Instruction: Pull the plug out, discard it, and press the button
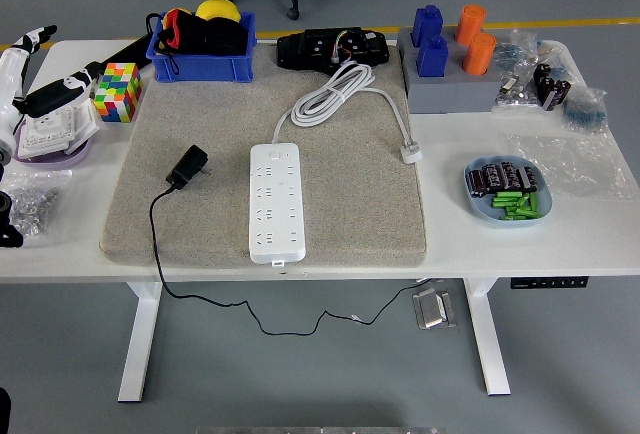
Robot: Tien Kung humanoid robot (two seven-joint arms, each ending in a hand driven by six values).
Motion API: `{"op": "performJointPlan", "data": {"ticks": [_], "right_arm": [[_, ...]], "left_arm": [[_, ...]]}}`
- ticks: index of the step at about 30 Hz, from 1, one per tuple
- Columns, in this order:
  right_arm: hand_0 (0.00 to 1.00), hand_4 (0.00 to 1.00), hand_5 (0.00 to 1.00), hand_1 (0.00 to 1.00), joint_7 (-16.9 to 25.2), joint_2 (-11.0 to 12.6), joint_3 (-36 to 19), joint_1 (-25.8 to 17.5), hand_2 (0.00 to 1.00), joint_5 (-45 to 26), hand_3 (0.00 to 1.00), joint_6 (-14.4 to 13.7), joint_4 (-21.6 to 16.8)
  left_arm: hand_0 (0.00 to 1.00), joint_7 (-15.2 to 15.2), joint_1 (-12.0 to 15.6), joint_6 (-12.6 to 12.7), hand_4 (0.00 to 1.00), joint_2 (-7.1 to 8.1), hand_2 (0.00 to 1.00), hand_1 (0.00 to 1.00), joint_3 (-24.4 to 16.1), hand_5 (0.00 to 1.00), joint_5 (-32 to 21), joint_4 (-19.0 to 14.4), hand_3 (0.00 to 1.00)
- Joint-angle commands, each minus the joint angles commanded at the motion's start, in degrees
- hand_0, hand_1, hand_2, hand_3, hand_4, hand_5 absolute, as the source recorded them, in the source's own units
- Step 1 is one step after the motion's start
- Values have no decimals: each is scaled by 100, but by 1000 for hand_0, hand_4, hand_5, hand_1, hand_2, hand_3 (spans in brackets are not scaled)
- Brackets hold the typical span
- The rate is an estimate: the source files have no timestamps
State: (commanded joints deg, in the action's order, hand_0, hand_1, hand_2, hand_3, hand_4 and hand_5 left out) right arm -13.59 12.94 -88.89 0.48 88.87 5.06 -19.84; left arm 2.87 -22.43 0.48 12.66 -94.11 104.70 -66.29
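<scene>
1. White power strip (276, 202) lies lengthwise on the grey mat (380, 209), roughly mid-counter, with no plug in any socket.
2. Its white cable (335, 94) loops at the mat's far side and runs right to a white plug (411, 151) lying flat near the mat's right edge.
3. Black plug (187, 167) lies on the mat left of the strip, apart from it, prongs pointing toward the strip. Its black cord (158, 254) runs over the counter's (560, 239) near edge and hangs to the floor.
4. Strip's button: a small square is visible at the far end of the strip, state not readable.
5. Left hand (8, 222): only a dark sliver shows at the left frame edge, near the counter's front-left corner, beside a bag of small metal parts (35, 199). Can't tell finger state. Well apart from the black plug and the strip, touching neither.
6. Right hand: out of frame.
7. Other items:
   - rubik's cube (117, 91) far-left, just off the mat
   - blue bin (200, 59) with yellow and red/black contents at the far edge
   - black device (335, 49) behind the cable coil
   - grey block (450, 89) holding blue and orange pieces, far-right
   - blue dish (505, 194) with black and green parts, right of the mat
   - clear bags on the right end of the counter
</scene>
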Motion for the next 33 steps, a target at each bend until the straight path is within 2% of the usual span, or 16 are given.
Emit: {"op": "performJointPlan", "data": {"ticks": [33], "right_arm": [[767,883,658,729,-1,-12,-56,20,724,8,713,-1,3]], "left_arm": [[972,25,-28,-35,836,27,953,984,14,530,-29,-12,919]]}}
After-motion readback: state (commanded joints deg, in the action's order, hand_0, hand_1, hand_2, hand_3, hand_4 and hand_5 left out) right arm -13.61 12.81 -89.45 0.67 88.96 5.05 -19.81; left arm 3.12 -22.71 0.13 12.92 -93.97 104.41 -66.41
